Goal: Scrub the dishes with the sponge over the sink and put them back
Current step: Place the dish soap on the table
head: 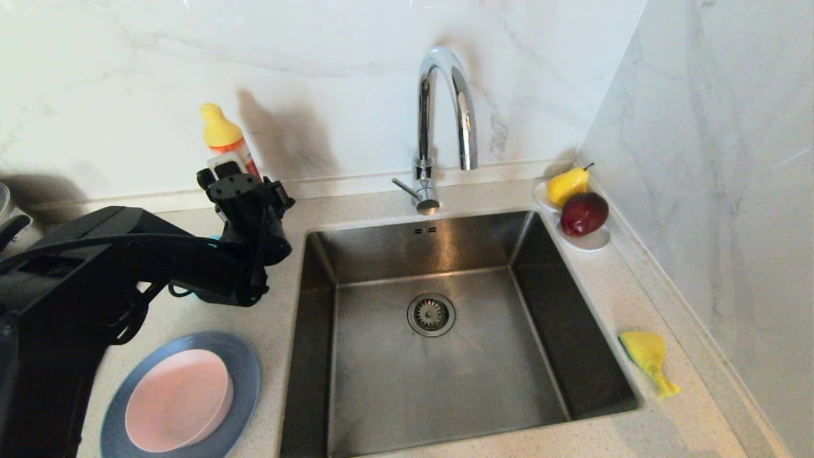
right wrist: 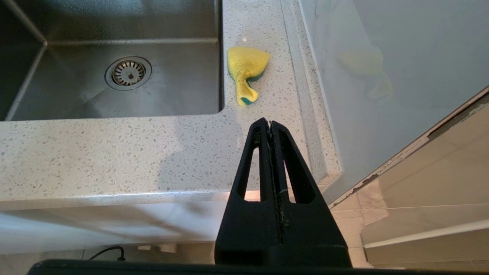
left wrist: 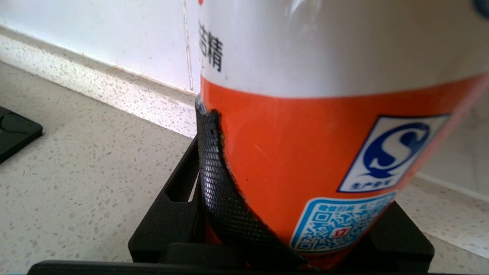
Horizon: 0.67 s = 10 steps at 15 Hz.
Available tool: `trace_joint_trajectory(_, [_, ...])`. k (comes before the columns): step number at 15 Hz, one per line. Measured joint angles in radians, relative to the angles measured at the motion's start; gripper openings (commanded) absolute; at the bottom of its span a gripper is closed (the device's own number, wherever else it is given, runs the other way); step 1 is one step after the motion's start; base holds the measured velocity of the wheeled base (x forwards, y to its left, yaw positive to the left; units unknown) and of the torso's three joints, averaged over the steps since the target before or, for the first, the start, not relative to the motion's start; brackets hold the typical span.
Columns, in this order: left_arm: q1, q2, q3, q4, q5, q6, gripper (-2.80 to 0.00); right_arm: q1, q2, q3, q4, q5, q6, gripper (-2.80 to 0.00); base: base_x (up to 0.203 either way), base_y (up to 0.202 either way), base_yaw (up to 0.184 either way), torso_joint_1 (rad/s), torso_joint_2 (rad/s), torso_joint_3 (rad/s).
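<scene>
Already my left gripper (left wrist: 290, 214) pinches the orange bottle (left wrist: 324, 152) by the counter's back edge; tilting could spill it; right gripper (right wrist: 270, 124) pressed together.

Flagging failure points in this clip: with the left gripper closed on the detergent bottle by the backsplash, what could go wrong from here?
1. The left gripper grips the detergent bottle near its base, so the tall bottle may tip or slip once lifted.
2. The left arm reaches past the pink bowl stacked on the grey-blue plate; a low swing toward the sink could knock them.
3. The sponge lies untouched; the right gripper, shut, is parked off the counter.
</scene>
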Motion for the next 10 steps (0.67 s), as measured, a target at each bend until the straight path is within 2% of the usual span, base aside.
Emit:
trace_joint_trajectory(7, [0.000,0.031,-0.015,-0.047,0.009,0.033,-2.80,0.000,0.000,0.000,0.000,0.000,0.000,-2.80,0.000,0.000,0.000,0.000,0.00,0.000])
trace_joint_trajectory(8, [0.000,0.033,-0.017,-0.048,0.009,0.036,0.00,0.000,0.000,0.000,0.000,0.000,0.000,-2.80,0.000,0.000,0.000,0.000,0.00,0.000])
trace_joint_trajectory(10, [0.000,0.039,-0.017,-0.050,0.010,0.037,0.00,0.000,0.000,0.000,0.000,0.000,0.000,-2.80,0.000,0.000,0.000,0.000,0.00,0.000])
